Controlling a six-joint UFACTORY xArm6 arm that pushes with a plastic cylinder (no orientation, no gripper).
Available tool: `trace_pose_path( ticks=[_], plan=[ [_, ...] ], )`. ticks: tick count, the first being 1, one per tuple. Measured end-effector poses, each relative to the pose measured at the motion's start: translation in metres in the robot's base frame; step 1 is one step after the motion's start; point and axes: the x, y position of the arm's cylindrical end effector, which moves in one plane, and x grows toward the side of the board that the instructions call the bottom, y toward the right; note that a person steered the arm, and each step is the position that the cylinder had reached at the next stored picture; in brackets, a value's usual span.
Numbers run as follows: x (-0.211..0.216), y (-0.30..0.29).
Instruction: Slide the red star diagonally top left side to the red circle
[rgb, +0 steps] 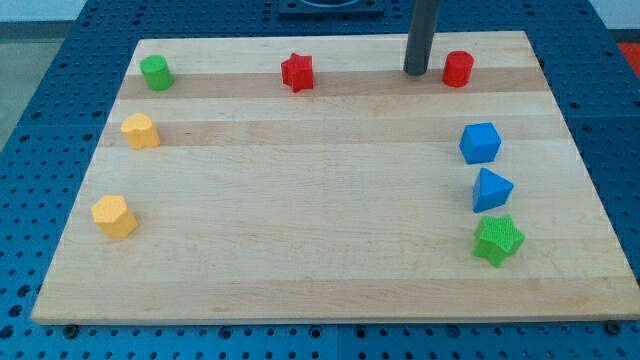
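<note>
The red star (297, 72) lies near the view's top, left of centre on the wooden board (320, 250). The red circle (458, 69), a short cylinder, stands near the view's top right. My tip (417, 72) is the lower end of the dark rod, resting on the board just left of the red circle, with a small gap between them. The red star is well to the left of my tip, apart from it.
A green cylinder (156, 72) is at the top left. Two yellow blocks (140, 131) (114, 216) lie along the left side. A blue cube (480, 142), a blue triangular block (491, 189) and a green star (498, 239) line the right side.
</note>
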Motion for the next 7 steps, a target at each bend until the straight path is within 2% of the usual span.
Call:
trace_pose_path(
  ticks=[1, 2, 3, 4, 5, 7],
  plan=[
    [-0.025, 0.043],
    [0.008, 0.056],
    [0.068, 0.058],
    [0.068, 0.058],
    [0.033, 0.032],
    [0.111, -0.133]
  ],
)
